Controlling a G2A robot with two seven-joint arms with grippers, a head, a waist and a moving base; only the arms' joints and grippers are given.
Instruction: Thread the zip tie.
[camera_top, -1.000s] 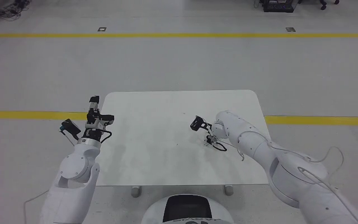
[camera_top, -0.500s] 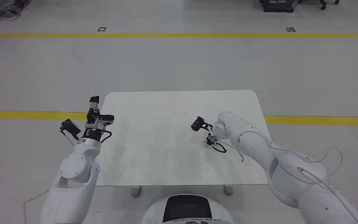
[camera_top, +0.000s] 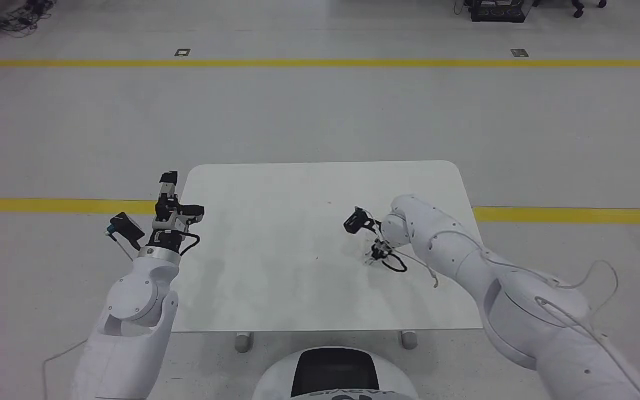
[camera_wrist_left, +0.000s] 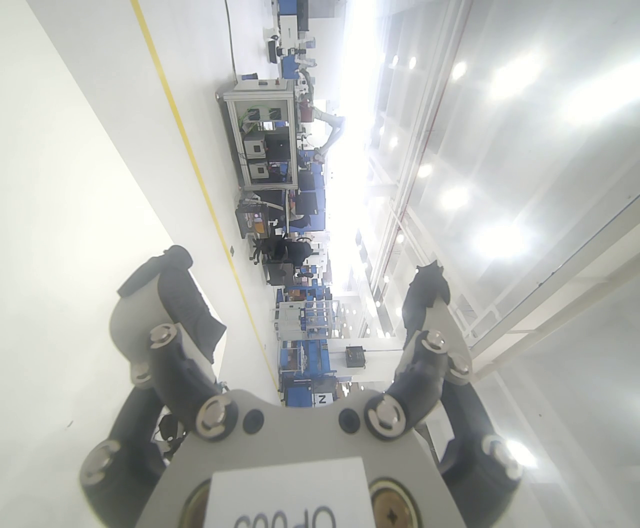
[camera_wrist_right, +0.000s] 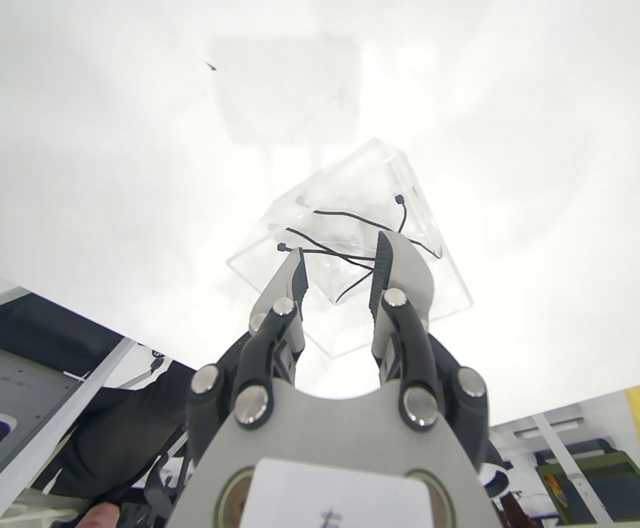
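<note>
While your right pincer is hanging with its jaws about half apart and gripping nothing, thin black zip ties are lying crossed just beyond its fingertips. Their small square heads are showing, and one strand is running across the gap between the tips. They are sitting in a clear square box directly under the pincer, on the white table. A white label on the pincer's base is showing print too cut off to read. Well away, your left pincer is gaping wide, holding nothing.
</note>
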